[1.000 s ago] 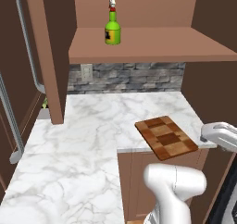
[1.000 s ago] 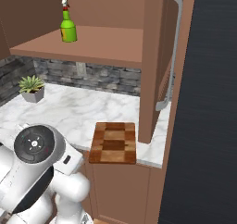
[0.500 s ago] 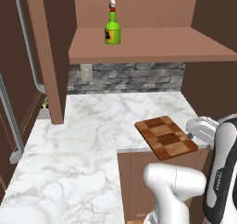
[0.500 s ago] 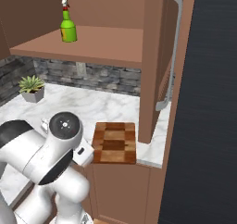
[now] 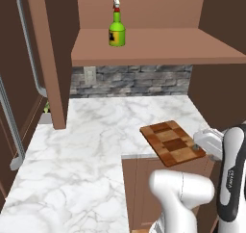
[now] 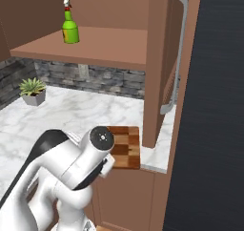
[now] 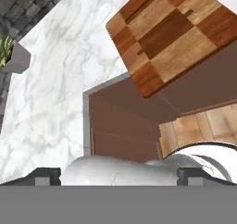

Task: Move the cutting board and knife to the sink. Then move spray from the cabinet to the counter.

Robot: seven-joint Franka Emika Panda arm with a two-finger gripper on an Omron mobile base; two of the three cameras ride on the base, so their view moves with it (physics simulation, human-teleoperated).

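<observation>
Board: checkered wood, flat on the counter, one corner overhanging the front edge; at 1 o'clock in the hand view.
Gripper: just beside the board's right edge, at its 3 o'clock; jaws wide apart, nothing between them.
Spray: upright on the cabinet shelf, at 12 o'clock above the counter.
Plant: potted, on the counter against the stone backsplash.

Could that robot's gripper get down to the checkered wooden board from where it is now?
Probably yes. The gripper hangs open by the cutting board's near corner, and nothing lies on the board or stands between them on the counter.
</observation>
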